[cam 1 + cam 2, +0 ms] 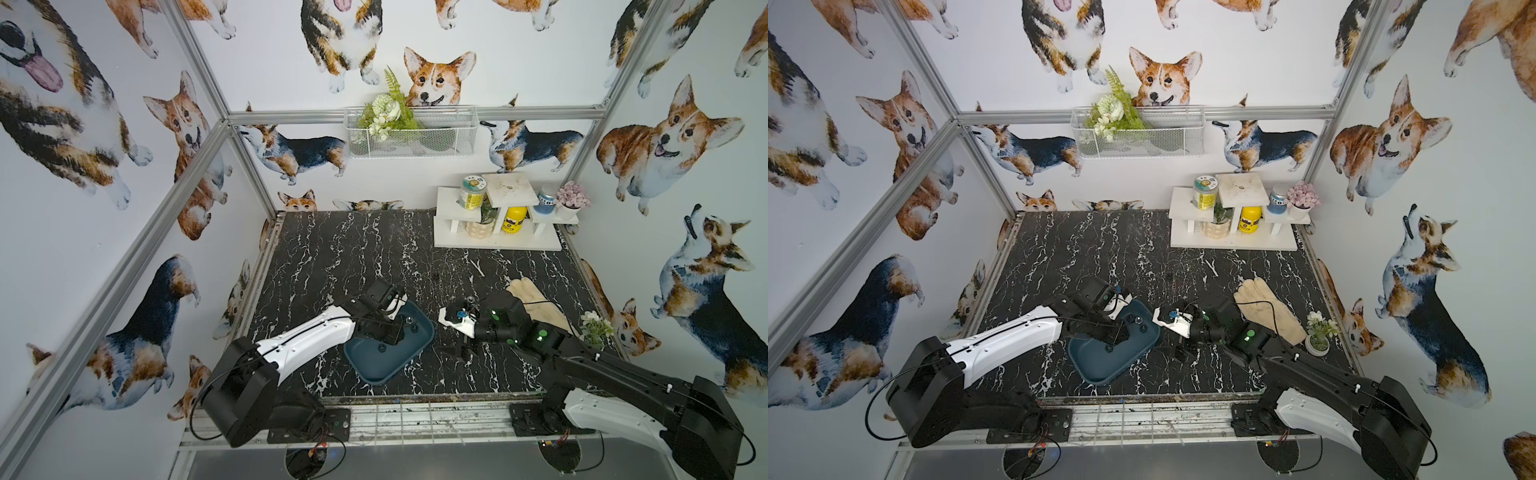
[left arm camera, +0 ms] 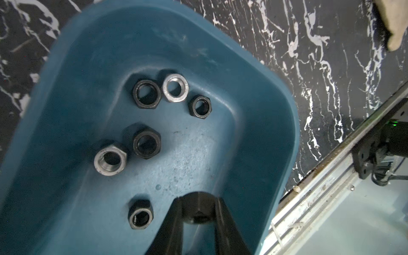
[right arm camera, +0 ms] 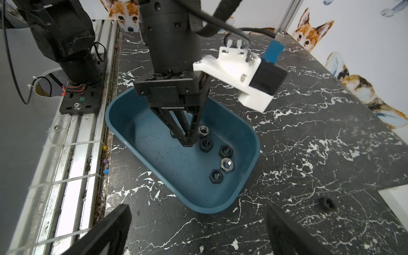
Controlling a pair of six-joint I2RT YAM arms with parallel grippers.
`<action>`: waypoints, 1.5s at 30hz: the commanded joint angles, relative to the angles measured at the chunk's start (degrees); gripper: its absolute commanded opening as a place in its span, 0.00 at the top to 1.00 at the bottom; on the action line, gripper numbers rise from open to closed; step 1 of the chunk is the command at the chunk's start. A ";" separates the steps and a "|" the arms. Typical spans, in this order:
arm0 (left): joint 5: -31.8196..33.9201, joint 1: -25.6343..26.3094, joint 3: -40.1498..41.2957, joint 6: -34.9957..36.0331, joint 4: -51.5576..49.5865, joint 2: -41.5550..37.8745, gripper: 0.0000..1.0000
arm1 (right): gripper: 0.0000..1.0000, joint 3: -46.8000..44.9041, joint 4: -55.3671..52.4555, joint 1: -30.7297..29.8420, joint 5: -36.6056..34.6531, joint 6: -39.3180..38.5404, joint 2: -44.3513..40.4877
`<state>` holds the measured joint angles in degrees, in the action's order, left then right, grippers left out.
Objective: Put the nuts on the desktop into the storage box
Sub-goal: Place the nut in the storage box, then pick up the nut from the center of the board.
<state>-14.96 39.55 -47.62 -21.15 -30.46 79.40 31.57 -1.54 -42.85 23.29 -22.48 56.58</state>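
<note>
Nuts already lay in the storage box — six showed on its floor in the left wrist view, four black and two silver, loosely grouped toward one end. Nearest the front rail, the teal tub sat on the desktop, and the left gripper reached down inside it with its jaws drawn together on a black nut, held just above the floor and not yet let go. Just beside the box on its right, the right gripper hung over bare marble with its jaws spread wide and nothing between them. Farther out, one more black nut rested on the desktop, well apart from the box, near a white edge. To the right of that lay a pale work glove, and at the back corner the white stepped shelf. By my reading the job was well past halfway — the held nut still had to drop, and the stray one at least remained; others may have been hidden among the white veins.
</note>
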 commanded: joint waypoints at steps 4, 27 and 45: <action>5.25 2.50 -1.00 -1.18 1.83 3.44 0.79 | 0.00 -0.17 -2.24 -0.19 -3.42 2.24 -0.43; 14.89 6.24 -5.82 -0.83 2.50 15.02 0.58 | 0.00 -0.72 -3.50 -0.14 -9.40 3.26 -1.37; 14.30 6.33 -6.47 0.84 3.82 -3.49 0.29 | 0.00 14.28 -14.67 2.50 -35.79 34.75 15.11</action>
<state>-0.89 45.84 -54.26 -21.37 -28.03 78.35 43.70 -10.24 -41.45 -9.04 4.75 68.82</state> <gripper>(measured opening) 0.706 0.998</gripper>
